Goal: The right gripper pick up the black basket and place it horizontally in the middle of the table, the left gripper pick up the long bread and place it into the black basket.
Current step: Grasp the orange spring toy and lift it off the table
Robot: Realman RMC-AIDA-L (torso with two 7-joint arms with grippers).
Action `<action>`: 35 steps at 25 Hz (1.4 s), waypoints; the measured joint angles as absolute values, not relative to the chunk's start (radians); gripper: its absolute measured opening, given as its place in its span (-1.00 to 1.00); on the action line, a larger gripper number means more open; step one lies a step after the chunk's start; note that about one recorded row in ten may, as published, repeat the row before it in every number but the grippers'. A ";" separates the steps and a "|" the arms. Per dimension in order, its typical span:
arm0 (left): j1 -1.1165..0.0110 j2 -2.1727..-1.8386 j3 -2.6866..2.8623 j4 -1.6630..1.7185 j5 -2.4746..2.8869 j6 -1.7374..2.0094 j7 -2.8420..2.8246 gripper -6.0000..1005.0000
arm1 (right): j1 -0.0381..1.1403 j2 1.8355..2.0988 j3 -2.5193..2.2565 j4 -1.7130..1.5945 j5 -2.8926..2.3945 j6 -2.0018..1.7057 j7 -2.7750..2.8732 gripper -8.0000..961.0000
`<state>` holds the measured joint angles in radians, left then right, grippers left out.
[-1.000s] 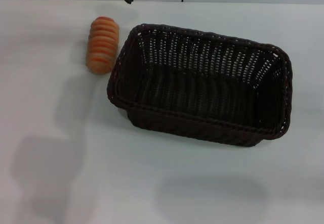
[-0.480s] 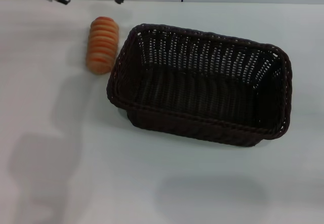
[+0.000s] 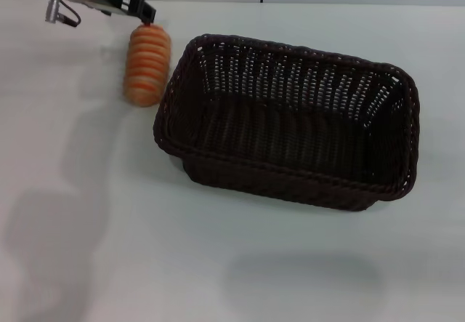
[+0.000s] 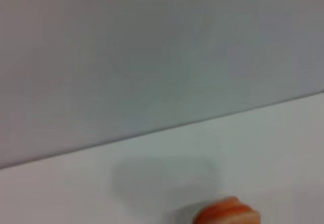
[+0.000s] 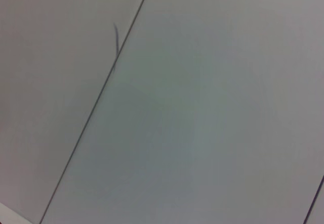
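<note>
Bread, the long bread (image 3: 147,64), lies on the white counter (image 3: 87,213) just beside the black basket (image 3: 290,122). Left hand (image 3: 147,19) reaches in low, its tip at the bread's far end; fingers' spread cannot be told.

The long bread (image 3: 147,65) lies on the table (image 3: 87,227), just left of the black basket (image 3: 290,122).

bread-basket gap: narrow | long bread (image 3: 147,64) left side: open table (image 3: 65,155) | black basket (image 3: 290,122): unobstructed above
</note>
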<state>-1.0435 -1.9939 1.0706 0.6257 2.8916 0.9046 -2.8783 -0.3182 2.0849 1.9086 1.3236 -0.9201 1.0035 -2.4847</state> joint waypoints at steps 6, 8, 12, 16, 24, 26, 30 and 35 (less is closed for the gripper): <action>-1.034 -2.004 1.077 0.609 2.891 0.901 -2.878 0.47 | -0.307 2.085 1.895 1.326 -0.921 1.003 -2.485 0.23; -1.032 -2.016 1.080 0.608 2.891 0.911 -2.877 0.47 | -0.300 2.085 1.894 1.324 -0.920 1.002 -2.485 0.23; -1.033 -2.029 1.090 0.608 2.891 0.923 -2.876 0.47 | -0.287 2.084 1.894 1.318 -0.921 1.001 -2.487 0.23; -1.036 -2.042 1.091 0.607 2.892 0.929 -2.876 0.47 | -0.277 2.083 1.894 1.316 -0.921 1.000 -2.489 0.23; -1.027 -2.046 1.091 0.607 2.891 0.932 -2.876 0.47 | -0.255 2.083 1.895 1.304 -0.921 1.000 -2.491 0.23; -1.021 -2.046 1.091 0.607 2.891 0.933 -2.876 0.47 | -0.247 2.083 1.892 1.302 -0.921 1.000 -2.492 0.23; -1.019 -2.046 1.091 0.604 2.891 0.934 -2.876 0.47 | -0.240 2.083 1.890 1.301 -0.920 1.000 -2.492 0.23; -1.017 -2.046 1.091 0.596 2.890 0.932 -2.874 0.51 | -0.224 2.083 1.885 1.293 -0.921 1.000 -2.495 0.23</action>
